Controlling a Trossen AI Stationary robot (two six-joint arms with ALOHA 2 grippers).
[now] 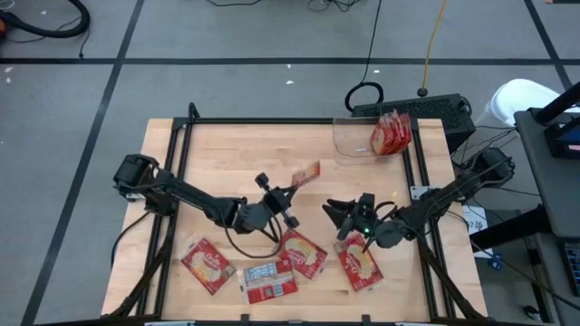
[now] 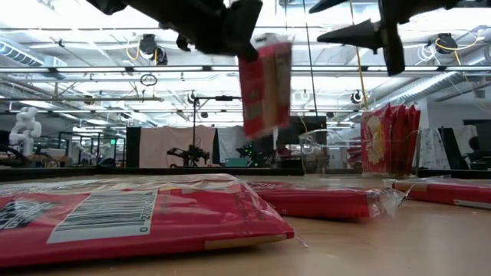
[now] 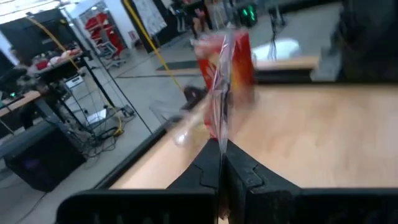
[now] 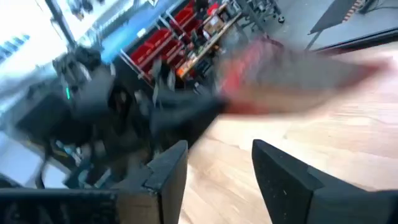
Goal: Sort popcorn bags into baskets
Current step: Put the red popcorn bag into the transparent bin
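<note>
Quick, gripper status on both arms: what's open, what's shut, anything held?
Left gripper: shut on a popcorn bag, lifted above the table.
Right gripper: open, holding nothing, above the table's right half.

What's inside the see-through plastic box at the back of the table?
The small clear plastic bin holds red popcorn packets standing upright together. They overlap, so their exact number cannot be counted.

The brand name "Orville" is showing legibly on a popcorn bag lying on the table. The nearest popcorn bag (image 2: 138, 218) in the low view, lying on the table below the left gripper (image 2: 245, 50), is displaying a white barcode panel, but its printed digits are coming through too small to read.
</note>
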